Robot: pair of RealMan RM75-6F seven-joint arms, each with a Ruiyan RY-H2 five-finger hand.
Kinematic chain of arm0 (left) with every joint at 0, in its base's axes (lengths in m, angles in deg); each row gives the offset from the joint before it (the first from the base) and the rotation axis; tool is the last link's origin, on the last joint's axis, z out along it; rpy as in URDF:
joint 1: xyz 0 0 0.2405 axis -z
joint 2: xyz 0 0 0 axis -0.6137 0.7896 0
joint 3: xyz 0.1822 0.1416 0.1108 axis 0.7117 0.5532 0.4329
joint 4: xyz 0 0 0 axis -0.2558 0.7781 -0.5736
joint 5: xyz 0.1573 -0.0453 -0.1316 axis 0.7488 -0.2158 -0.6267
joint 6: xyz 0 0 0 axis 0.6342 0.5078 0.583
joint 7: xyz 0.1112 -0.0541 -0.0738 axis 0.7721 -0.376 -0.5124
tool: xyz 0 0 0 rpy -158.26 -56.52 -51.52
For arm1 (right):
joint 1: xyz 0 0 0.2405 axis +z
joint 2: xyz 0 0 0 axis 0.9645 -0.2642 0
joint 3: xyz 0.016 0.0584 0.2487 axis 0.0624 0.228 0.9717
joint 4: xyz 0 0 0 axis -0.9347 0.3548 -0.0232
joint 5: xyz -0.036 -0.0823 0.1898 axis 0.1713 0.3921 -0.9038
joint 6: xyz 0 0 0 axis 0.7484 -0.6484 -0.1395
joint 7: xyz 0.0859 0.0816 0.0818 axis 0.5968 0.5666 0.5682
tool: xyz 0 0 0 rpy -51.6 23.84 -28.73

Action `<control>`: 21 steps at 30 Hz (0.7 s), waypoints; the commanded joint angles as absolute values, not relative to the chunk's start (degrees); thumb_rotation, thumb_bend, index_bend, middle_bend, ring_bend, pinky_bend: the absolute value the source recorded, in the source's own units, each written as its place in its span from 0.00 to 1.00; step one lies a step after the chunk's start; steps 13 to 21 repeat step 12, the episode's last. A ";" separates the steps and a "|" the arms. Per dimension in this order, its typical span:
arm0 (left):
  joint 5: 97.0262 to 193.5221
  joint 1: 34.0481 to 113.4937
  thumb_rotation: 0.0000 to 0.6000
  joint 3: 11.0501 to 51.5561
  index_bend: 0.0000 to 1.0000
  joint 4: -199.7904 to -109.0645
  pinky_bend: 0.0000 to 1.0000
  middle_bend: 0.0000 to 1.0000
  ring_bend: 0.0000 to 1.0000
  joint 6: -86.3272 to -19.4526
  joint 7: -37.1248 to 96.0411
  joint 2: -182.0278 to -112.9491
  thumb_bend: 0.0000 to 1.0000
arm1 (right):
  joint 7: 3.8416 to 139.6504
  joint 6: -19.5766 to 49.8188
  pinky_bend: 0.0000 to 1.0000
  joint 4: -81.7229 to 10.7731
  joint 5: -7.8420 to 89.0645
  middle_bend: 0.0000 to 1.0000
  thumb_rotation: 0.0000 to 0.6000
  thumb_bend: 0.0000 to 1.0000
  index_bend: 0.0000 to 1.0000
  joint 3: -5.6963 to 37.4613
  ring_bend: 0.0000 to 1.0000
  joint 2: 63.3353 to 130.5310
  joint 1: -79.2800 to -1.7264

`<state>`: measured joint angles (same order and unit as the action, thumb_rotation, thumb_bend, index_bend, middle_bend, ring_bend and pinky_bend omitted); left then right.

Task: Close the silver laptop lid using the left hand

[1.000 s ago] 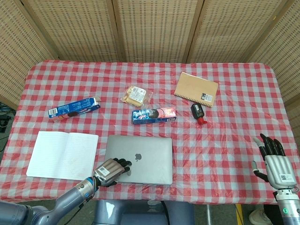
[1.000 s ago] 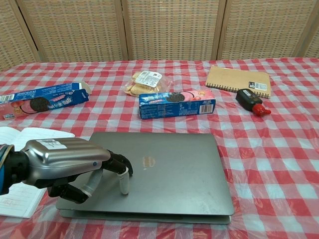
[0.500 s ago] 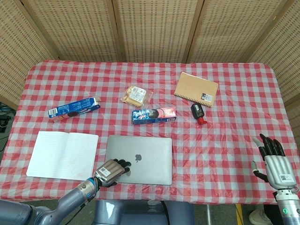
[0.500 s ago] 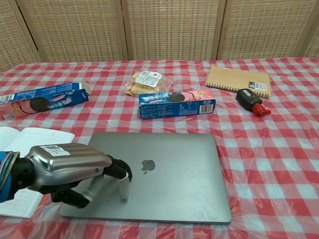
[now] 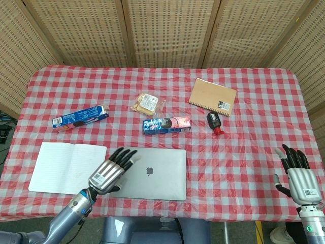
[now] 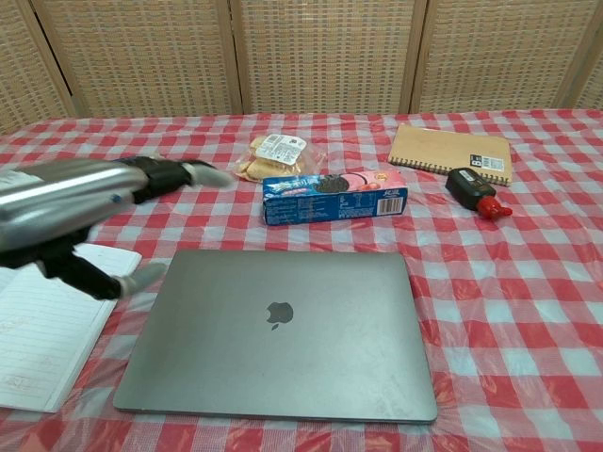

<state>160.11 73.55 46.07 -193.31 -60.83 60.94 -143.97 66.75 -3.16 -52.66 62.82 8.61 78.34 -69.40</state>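
The silver laptop (image 6: 283, 331) lies shut and flat near the front edge of the table (image 5: 244, 152), its lid down on the base with no gap showing. The left hand (image 5: 109, 172) hovers over the laptop's left edge with fingers spread and holding nothing; in the chest view it is blurred, so its exact height above the lid cannot be told. The right hand (image 5: 296, 172) stands at the far right, above the table, fingers apart and empty.

The task looks finished, so the main risk is in the exit. If the left hand swings low, its fingers could catch the open notebook (image 5: 67, 168) just beside the laptop or nudge the laptop toward the table edge. The plastic tablecloth (image 5: 254, 117) is wrinkled and probably slick, so a sideways push could slide the laptop easily.

The laptop is a thin, smooth metal slab with rounded corners and a dark logo in the middle. The tablecloth is glossy, checked red and white. The notebook shows soft lined paper. Behind the laptop sits a blue cookie box (image 6: 334, 196) of printed cardboard.
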 commanded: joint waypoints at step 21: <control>167.29 52.39 1.00 50.13 0.00 -177.18 0.00 0.00 0.00 -82.07 54.82 -139.13 0.39 | 64.25 -3.02 0.00 -51.44 63.43 0.00 1.00 0.65 0.00 8.55 0.00 80.43 -68.86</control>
